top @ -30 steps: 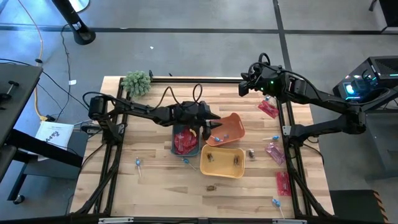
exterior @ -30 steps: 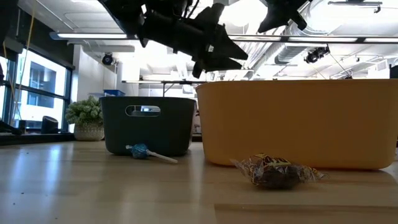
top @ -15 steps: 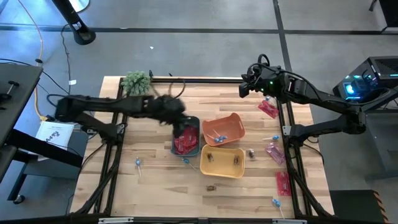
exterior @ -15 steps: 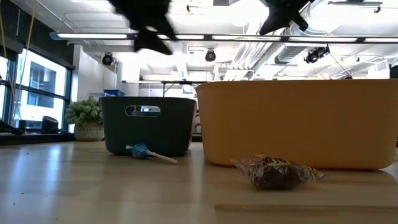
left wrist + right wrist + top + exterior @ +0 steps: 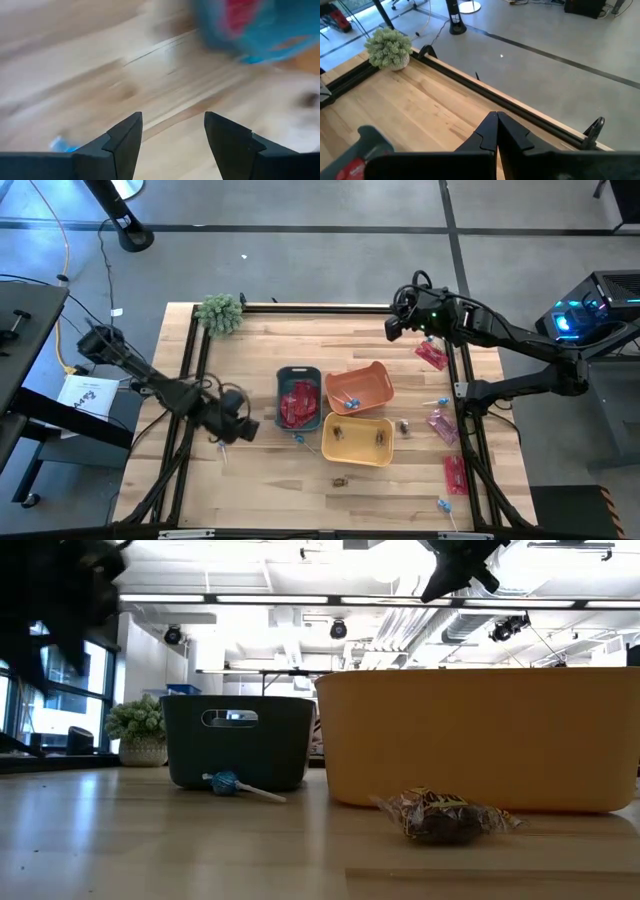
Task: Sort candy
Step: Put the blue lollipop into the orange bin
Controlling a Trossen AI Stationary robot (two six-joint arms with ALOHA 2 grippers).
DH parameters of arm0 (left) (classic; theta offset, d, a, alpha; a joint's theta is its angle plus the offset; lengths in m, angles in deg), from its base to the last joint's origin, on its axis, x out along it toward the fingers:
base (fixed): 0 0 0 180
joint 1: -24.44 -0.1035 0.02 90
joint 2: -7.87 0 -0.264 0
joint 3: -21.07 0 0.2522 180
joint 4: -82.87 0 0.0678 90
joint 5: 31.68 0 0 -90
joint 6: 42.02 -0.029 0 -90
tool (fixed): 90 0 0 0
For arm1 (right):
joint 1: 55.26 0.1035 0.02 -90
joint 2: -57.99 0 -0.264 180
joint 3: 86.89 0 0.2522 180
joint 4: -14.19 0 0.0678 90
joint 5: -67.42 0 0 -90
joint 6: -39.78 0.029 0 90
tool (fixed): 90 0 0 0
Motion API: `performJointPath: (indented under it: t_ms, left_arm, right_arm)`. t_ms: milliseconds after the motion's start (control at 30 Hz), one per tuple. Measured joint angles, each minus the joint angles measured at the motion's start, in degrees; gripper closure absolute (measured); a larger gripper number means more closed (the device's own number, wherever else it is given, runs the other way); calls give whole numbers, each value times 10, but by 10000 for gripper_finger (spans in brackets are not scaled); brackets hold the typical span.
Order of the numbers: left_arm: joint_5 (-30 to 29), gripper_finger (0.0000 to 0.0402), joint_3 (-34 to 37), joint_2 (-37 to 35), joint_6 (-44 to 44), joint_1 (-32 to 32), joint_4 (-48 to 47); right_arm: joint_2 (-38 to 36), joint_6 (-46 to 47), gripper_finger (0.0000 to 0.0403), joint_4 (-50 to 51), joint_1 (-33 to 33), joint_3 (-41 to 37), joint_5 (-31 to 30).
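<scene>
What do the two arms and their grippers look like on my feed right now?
Both arms are dark, jointed links with black cables. The left gripper has two black, wedge-shaped fingers tapering to angular tips. The right gripper has the same black fingers, and a small green light glows on that arm's wrist.

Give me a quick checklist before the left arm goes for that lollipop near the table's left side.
1. Left pincer open and empty: ok, fingers spread with nothing between them in the left wrist view.
2. Left pincer close to the target lollipop: ok, just beside it in the high view.
3. Lollipop lying free on the table, nothing on it: ok.
4. Orange bin already holding lollipops: ok.
5. Right pincer out of the way: ok, shut at the far right corner.
6. Pincer lined up with the stick: cannot tell.
</scene>
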State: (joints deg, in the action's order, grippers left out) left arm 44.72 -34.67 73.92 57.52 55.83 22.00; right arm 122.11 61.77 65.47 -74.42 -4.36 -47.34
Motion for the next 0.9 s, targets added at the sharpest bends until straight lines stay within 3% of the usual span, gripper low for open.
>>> performJointPath:
  t_ms: [200, 400, 567, 900]
  left_arm:
    - [55, 192, 0, 34, 131, 39, -72]
    - [122, 192, 0, 95, 191, 74, -87]
    - [132, 193, -1, 143, 257, 86, -84]
    - [149, 193, -2, 219, 292, 79, -55]
  right_arm:
    - [0, 0, 403, 11, 0, 0, 2]
    - [0, 0, 403, 13, 0, 0, 2]
    - [0, 0, 403, 13, 0, 0, 2]
    - [0, 0, 403, 14, 0, 0, 2]
